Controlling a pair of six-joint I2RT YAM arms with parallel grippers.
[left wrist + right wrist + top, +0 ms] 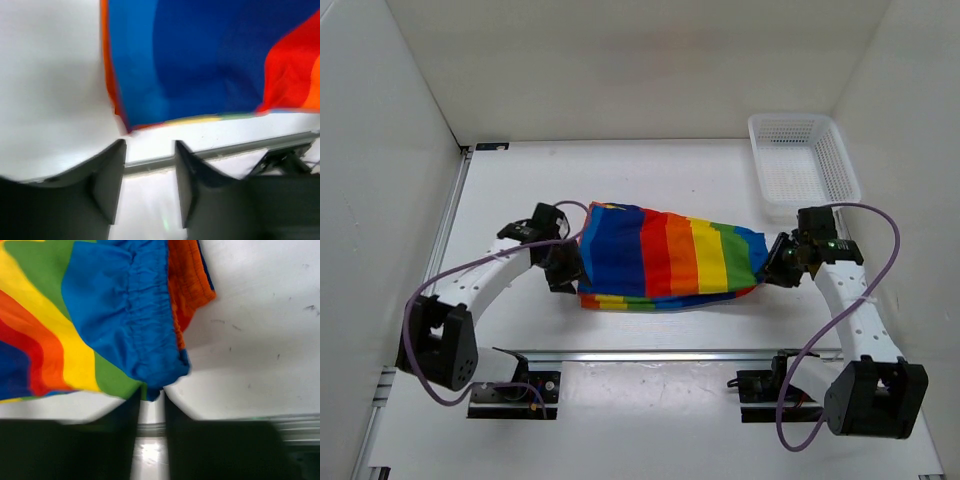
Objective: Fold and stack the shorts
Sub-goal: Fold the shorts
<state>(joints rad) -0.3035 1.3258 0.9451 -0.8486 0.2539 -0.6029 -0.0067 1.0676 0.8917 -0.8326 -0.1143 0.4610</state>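
The rainbow-striped shorts (665,258) lie folded over on the white table in the middle of the top view, blue at both the left and right ends. My left gripper (566,268) is at their left edge; in the left wrist view it (150,145) is open and empty, with the blue corner of the shorts (200,60) just beyond its fingertips. My right gripper (776,262) is at their right edge. In the right wrist view it (152,391) is partly open, with the blue waistband corner of the shorts (130,315) at its fingertips.
A white mesh basket (804,160) stands at the back right, just behind the right arm. White walls enclose the table on the left, back and right. A metal rail (660,353) runs across the table near the arm bases.
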